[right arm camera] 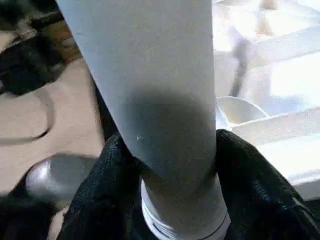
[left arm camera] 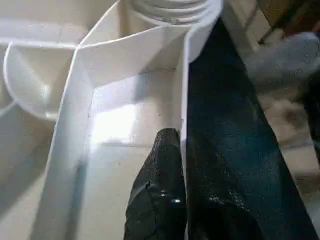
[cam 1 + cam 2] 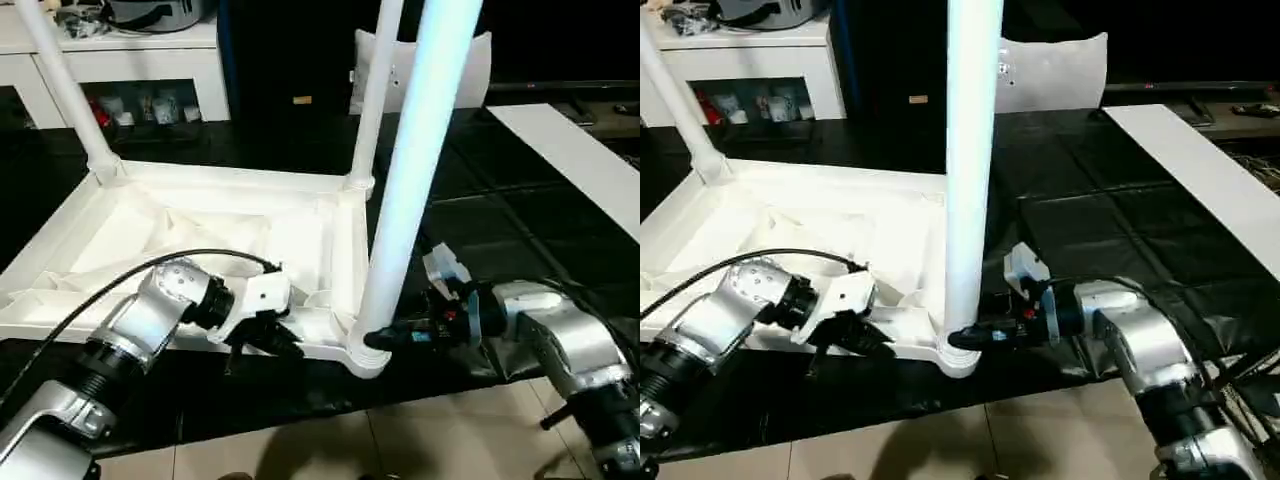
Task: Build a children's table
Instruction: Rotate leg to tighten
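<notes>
Fingers [image 1: 240, 185] flank leg [image 1: 150, 90] in right wrist view; left fingers [image 2: 160, 190] pinch rim [image 2: 184, 100]

A black sheet [image 3: 500, 220] was spread over the work surface. At two o'clock a flat white board strip [image 3: 575, 160] was laid across it. At twelve o'clock a grey-white pillow-like bag [image 3: 1055, 72] was propped upright. At eleven o'clock a white shelf unit [image 3: 130, 60] was seen, with small items stored inside.
</notes>
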Robot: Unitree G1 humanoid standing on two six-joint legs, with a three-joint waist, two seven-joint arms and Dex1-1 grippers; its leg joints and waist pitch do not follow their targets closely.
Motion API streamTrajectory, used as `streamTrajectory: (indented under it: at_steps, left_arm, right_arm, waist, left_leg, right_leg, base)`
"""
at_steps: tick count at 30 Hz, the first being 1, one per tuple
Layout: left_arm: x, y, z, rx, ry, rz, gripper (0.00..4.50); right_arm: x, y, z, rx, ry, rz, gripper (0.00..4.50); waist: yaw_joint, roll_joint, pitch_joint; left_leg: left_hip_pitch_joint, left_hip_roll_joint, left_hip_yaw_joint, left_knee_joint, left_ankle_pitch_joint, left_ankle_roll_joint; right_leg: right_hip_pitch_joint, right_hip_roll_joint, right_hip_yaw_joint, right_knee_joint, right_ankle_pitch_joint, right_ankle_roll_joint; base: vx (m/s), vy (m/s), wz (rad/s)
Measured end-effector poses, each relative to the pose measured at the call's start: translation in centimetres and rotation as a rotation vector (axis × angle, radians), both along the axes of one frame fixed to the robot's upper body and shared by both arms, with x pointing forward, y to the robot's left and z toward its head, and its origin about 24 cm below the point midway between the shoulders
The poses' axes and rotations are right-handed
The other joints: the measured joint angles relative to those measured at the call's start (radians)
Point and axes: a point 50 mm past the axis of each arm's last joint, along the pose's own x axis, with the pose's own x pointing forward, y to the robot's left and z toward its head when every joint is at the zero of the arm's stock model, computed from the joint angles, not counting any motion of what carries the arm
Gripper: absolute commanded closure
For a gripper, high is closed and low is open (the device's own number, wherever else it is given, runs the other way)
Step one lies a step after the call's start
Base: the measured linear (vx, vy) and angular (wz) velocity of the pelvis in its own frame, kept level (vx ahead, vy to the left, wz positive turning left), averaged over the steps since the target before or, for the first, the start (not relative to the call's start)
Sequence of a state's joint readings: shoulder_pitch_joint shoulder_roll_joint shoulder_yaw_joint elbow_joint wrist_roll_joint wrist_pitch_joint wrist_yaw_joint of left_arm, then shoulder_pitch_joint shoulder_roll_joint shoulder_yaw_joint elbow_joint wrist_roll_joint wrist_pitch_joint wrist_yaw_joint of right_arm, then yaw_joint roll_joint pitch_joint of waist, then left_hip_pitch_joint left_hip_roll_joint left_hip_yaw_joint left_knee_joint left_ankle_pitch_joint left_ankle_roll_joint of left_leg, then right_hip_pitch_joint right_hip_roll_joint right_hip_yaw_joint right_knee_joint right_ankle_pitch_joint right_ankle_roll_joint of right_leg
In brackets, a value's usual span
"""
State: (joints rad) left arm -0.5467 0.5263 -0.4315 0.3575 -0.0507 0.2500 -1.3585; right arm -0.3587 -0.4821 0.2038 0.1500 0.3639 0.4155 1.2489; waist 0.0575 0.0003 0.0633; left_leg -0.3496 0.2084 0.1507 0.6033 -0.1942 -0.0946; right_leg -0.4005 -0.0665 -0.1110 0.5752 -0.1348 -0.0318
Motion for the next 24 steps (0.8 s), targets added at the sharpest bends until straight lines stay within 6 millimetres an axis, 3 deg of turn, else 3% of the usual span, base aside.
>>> streamTrajectory:
  at_steps: [5,9,13,16,20,24]
  left_arm:
    - [0.7,-0.4,-0.1,-0.001,-0.003,0.147,4.5]
    - [2.0,-2.4,-0.5,-0.023,-0.036,0.353,4.5]
    - [2.6,-3.7,-0.7,-0.041,-0.04,0.457,4.5]
    - [3.1,-4.5,-0.7,-0.047,-0.065,0.537,4.5]
    - [3.3,-4.9,-0.5,-0.048,-0.09,0.538,4.5]
    - [3.2,-4.6,-0.3,-0.046,-0.11,0.491,4.5]
  right_arm:
    - [0.6,0.8,-0.4,-0.012,-0.034,-0.218,2.51]
    - [2.5,2.5,-0.7,-0.039,-0.081,-0.61,2.54]
    - [3.4,3.5,-0.8,-0.053,-0.08,-0.804,2.56]
    - [4.3,4.8,-0.8,-0.05,-0.094,-0.942,1.87]
    - [4.5,5.3,-0.8,-0.001,-0.105,-0.996,1.5]
    - [4.2,5.1,-0.7,0.028,-0.12,-0.956,1.18]
  waist:
    - [-0.029,0.0,0.0]
    - [-0.082,0.007,-0.002]
    - [-0.113,0.014,0.0]
    - [-0.134,0.019,0.003]
    - [-0.137,0.022,0.002]
    - [-0.13,0.022,0.002]
  left_leg:
    - [0.0,-0.001,0.0,0.002,0.0,0.0]
    - [-0.003,-0.001,-0.006,0.003,0.0,0.0]
    - [-0.002,0.002,-0.013,0.001,-0.001,0.002]
    - [-0.003,0.001,-0.019,0.0,-0.003,0.005]
    - [-0.008,-0.002,-0.019,0.0,-0.006,0.01]
    - [-0.012,-0.003,-0.015,-0.001,-0.008,0.013]
  right_leg:
    - [0.0,-0.001,-0.005,-0.002,0.0,0.0]
    - [0.004,-0.013,-0.035,-0.021,0.0,0.0]
    - [0.019,-0.024,-0.066,-0.043,0.0,0.001]
    - [0.021,-0.028,-0.069,-0.048,0.0,0.001]
    - [0.02,-0.03,-0.065,-0.05,0.001,0.001]
    - [0.016,-0.03,-0.056,-0.035,0.001,0.001]
  base:
    - [0.0,0.0,0.0]
    - [0.0,0.0,0.0]
    - [0.0,0.0,0.0]
    - [0.0,0.0,0.0]
    - [0.0,0.0,0.0]
    - [0.0,0.0,0.0]
